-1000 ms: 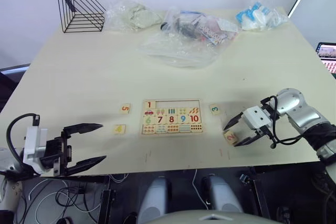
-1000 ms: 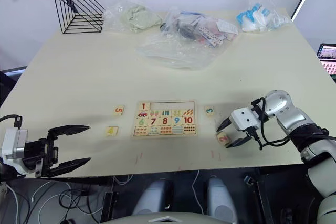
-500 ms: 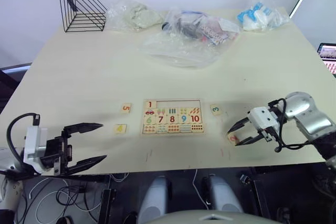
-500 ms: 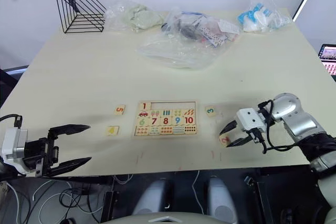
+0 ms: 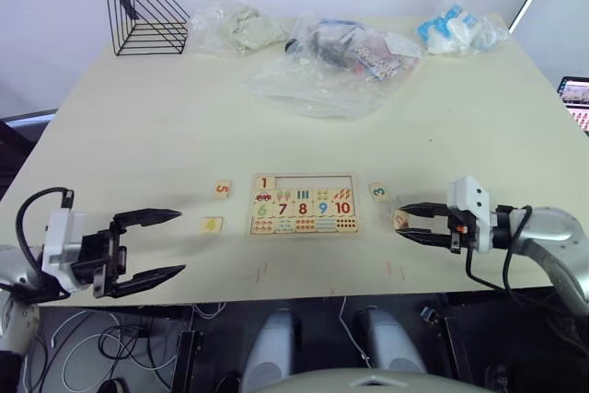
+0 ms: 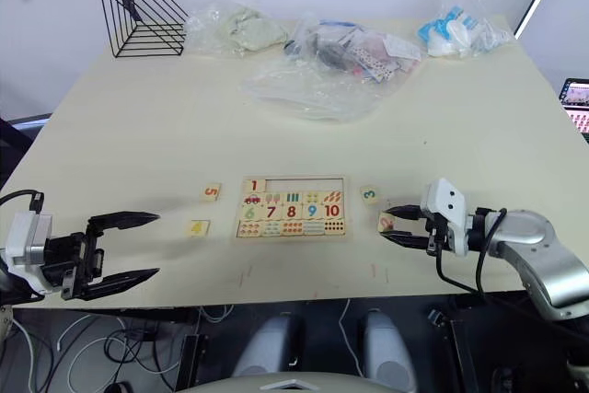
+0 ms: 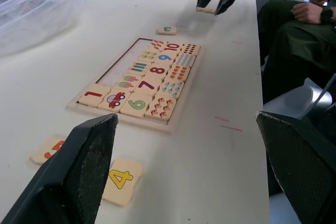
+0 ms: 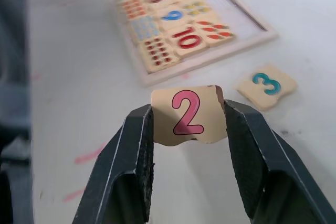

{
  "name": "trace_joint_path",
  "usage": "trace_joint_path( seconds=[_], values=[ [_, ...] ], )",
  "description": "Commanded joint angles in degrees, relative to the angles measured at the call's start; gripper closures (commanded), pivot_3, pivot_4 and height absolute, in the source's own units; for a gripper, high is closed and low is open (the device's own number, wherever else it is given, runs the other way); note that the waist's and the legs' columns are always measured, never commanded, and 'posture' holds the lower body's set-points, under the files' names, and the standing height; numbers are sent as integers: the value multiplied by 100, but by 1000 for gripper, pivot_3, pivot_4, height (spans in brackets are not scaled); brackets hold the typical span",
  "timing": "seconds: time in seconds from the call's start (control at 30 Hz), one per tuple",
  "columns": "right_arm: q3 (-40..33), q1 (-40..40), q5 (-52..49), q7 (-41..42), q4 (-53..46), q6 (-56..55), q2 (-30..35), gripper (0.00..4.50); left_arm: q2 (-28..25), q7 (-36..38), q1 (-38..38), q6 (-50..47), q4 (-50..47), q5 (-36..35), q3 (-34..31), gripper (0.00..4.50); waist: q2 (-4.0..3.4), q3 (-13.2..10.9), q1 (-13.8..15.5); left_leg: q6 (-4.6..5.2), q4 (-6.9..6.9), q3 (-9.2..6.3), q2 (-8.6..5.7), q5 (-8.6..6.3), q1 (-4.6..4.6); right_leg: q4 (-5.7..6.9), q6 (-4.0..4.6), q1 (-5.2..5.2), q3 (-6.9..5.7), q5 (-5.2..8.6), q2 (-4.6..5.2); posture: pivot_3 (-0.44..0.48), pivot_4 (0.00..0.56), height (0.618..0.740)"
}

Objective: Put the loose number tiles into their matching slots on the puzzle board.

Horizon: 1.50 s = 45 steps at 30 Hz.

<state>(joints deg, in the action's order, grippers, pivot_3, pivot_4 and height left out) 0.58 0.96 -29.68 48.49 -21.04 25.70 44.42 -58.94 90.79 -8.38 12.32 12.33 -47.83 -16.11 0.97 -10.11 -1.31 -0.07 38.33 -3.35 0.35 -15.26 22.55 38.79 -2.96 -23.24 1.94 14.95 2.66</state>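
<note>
tile 2 [image 8: 188, 114] is clamped between the right gripper [image 6: 398, 225] fingers, raised right of the puzzle board [image 5: 302, 204]. left gripper [image 5: 152, 244] is wide, empty. risk: edge-only grip lets the tile twist and miss its slot [image 5: 287, 182].

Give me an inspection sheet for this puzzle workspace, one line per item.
Surface: pale table, faint red marks near the front edge.
Job's things: puzzle board with tile 1 seated; tile 2 gripped; tile 3, tile 4, tile 5 loose.
Clutter: plastic bags, wire rack.
Grippers: right gripper shut on tile 2; left gripper open.
Cables: black cable at left wrist.
Surroundings: seated person, laptop.
</note>
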Motion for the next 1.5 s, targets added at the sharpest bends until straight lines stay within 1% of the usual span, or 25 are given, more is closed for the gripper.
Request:
trace_joint_path(
  seconds=[0.03,0.23,0.3,0.43,0.53,0.7,0.87,0.9,0.93,0.97,1.03,1.07,1.17,1.3,1.4,1.43,1.5],
  values=[
    [-446,-259,-96,-922,-638,608,-252,3082,-262,171,103,269,179,-191,194,0,0,0,9,0,0,0,0,0,0,0,0,0,0,0,0,0,150,740],
    [-720,-785,258,-2512,-1595,1642,-825,3082,-536,171,395,606,586,-394,755,0,0,0,34,0,0,4,-1,0,3,0,1,-1,-4,0,-2,0,150,740],
    [-761,-919,306,-2902,-1907,1935,-1037,3082,-583,171,459,690,670,-456,889,0,0,0,37,0,0,5,-2,0,5,-1,1,-1,-7,1,-3,0,150,740],
    [-753,-1117,236,-3817,-2531,2822,-1724,3082,-648,171,538,839,786,-557,1127,0,2,1,34,0,0,4,0,0,6,0,1,-3,-8,1,-4,0,150,740],
    [-787,-1095,263,-4367,-2797,3363,-2219,3082,-691,171,604,920,865,-616,1259,0,2,1,31,0,0,3,1,0,7,0,2,-3,-7,1,-5,0,150,740],
    [-675,-1108,268,-4903,-3133,4034,-2869,3082,-737,171,682,1044,994,-695,1431,0,4,3,25,0,-1,2,2,0,10,1,2,-10,-4,2,-8,0,150,740],
    [-561,-913,492,-5096,-3132,4268,-2929,3082,-766,171,700,1148,1086,-743,1542,0,5,3,14,0,-1,3,1,0,12,0,2,-12,-3,2,-9,0,150,740],
    [-561,-877,512,-5093,-3130,4281,-2926,2582,-774,171,698,1168,1105,-751,1559,0,5,3,14,0,-1,4,1,0,12,1,2,-12,-3,2,-9,0,150,740],
    [-561,-850,526,-5055,-3136,4276,-2901,1997,-782,171,696,1190,1129,-759,1572,0,5,3,14,0,-1,4,1,0,12,1,2,-13,-3,2,-9,0,150,740],
    [-560,-835,532,-4981,-3141,4213,-2849,1810,-790,171,697,1212,1157,-769,1585,0,5,3,13,0,-1,4,1,0,12,1,2,-13,-3,2,-9,0,150,740],
    [-614,-837,524,-4827,-3157,4098,-2758,783,-809,171,694,1255,1202,-792,1616,0,5,3,12,0,-1,5,1,0,12,0,2,-13,-3,2,-10,0,150,740],
    [-611,-845,552,-4701,-3165,3986,-2608,118,-813,171,685,1277,1216,-802,1629,0,5,3,12,0,-1,6,1,0,13,0,2,-13,-4,2,-10,0,150,740],
    [-758,-921,488,-4303,-3145,3666,-2336,118,-813,171,649,1338,1245,-823,1659,0,5,3,13,0,-1,8,1,0,14,0,1,-13,-3,2,-9,0,150,740],
    [-1184,-1136,124,-2871,-2814,2672,-1648,118,-800,171,640,1407,1318,-843,1698,0,5,3,11,1,-1,10,1,0,14,0,1,-13,-4,2,-10,0,150,740],
    [-1470,-1178,-151,-1539,-2190,1837,-1058,118,-788,171,652,1455,1376,-855,1731,0,6,4,14,1,1,12,1,0,14,-1,1,-12,-4,1,-10,0,150,740],
    [-1526,-1160,-219,-1231,-1996,1626,-929,118,-786,171,655,1468,1391,-859,1741,0,5,3,14,1,1,13,1,0,14,-1,1,-11,-4,1,-10,0,150,740],
    [-1485,-1000,-146,-369,-1458,994,-484,118,-776,171,659,1493,1419,-863,1756,0,5,3,14,1,1,14,2,0,13,-1,1,-11,-3,1,-10,0,150,740]
  ],
)
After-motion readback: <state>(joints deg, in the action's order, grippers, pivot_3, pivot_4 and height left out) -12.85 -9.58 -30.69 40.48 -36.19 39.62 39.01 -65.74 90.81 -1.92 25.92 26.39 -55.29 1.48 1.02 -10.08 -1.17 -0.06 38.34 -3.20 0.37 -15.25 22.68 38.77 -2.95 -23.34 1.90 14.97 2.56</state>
